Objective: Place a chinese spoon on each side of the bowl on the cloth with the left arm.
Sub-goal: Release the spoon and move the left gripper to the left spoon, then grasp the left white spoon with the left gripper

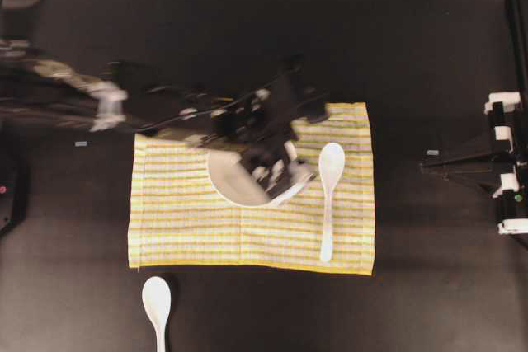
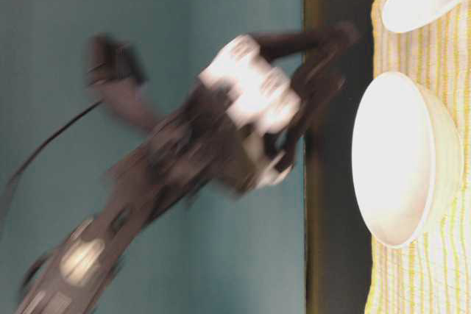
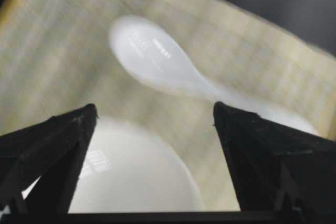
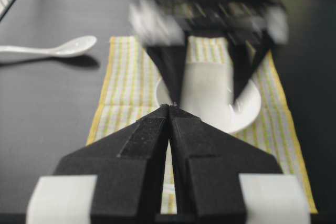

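Note:
The striped yellow cloth (image 1: 181, 228) lies mid-table with the white bowl (image 1: 231, 183) on it. One chinese spoon (image 1: 330, 172) rests on the cloth just right of the bowl, scoop toward the far side. A second spoon (image 1: 157, 301) lies off the cloth on the black table near the front edge. My left gripper (image 1: 280, 180) hovers above the bowl's right rim, blurred. In the left wrist view it (image 3: 155, 111) is open and empty, with the bowl (image 3: 131, 177) and spoon (image 3: 157, 61) below. My right gripper (image 1: 423, 166) rests shut at the far right.
The black table (image 1: 429, 286) surrounds the cloth. The left arm (image 2: 243, 115) is blurred above the bowl (image 2: 397, 159). In the right wrist view the shut right gripper (image 4: 169, 107) points across the cloth (image 4: 126, 77) toward the bowl.

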Controlling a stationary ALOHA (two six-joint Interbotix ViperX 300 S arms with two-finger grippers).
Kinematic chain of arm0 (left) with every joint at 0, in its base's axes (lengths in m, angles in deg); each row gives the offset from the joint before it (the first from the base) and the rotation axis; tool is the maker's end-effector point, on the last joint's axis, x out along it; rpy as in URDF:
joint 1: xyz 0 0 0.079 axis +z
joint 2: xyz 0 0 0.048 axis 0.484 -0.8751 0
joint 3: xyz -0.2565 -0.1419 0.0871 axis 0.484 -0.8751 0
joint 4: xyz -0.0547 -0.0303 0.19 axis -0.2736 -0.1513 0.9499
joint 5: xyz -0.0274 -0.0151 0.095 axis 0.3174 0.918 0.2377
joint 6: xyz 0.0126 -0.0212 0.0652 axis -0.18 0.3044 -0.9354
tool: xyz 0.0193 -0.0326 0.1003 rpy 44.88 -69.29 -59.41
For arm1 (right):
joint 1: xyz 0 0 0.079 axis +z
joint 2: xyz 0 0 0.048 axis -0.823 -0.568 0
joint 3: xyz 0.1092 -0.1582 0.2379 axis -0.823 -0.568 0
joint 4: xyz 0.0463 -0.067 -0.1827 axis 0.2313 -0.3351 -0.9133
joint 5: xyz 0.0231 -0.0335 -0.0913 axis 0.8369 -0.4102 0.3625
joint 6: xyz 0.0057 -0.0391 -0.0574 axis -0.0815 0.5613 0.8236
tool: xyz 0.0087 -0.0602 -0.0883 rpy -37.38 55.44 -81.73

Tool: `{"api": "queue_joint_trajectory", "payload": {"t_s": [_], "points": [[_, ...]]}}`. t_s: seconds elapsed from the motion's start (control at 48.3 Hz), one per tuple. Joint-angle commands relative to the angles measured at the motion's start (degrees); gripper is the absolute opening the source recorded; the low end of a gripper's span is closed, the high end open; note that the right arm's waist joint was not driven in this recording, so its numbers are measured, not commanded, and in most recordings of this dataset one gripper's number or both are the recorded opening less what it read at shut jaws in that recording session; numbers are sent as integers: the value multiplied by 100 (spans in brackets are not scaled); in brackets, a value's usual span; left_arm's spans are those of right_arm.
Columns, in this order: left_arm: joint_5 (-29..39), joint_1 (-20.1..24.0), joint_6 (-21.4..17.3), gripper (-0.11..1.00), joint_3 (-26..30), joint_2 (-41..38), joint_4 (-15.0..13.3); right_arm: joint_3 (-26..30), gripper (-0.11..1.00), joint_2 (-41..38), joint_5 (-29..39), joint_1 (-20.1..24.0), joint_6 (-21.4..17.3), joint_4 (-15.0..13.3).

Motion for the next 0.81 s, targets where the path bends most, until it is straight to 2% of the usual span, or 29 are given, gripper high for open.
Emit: {"api": "queue_joint_trajectory", "payload": {"t_s": [0.0, 0.124, 0.269, 0.394, 0.497, 0.642, 0.787], "points": [[-141, -246, 114, 87, -492, 633, 18, 35, 0, -26, -9, 0, -62, 53], [-756, -571, 563, 87, -1608, 1380, 9, 18, 0, -35, 18, 0, -97, 79], [-1556, -923, 1354, 87, -2760, 1995, 18, -9, 0, -26, 44, 0, -105, 79], [-1521, -1415, 1819, 86, -3472, 2487, 9, -9, 0, -26, 18, 0, -105, 79], [-1415, -1696, 1898, 86, -3735, 2681, 18, -9, 0, -26, 26, 0, -105, 79], [-1397, -2188, 1986, 86, -3823, 2610, 18, -9, 0, -26, 44, 0, -114, 79], [-1310, -2399, 2382, 85, -3832, 2417, 9, -18, 0, -26, 44, 0, -114, 79]]}}
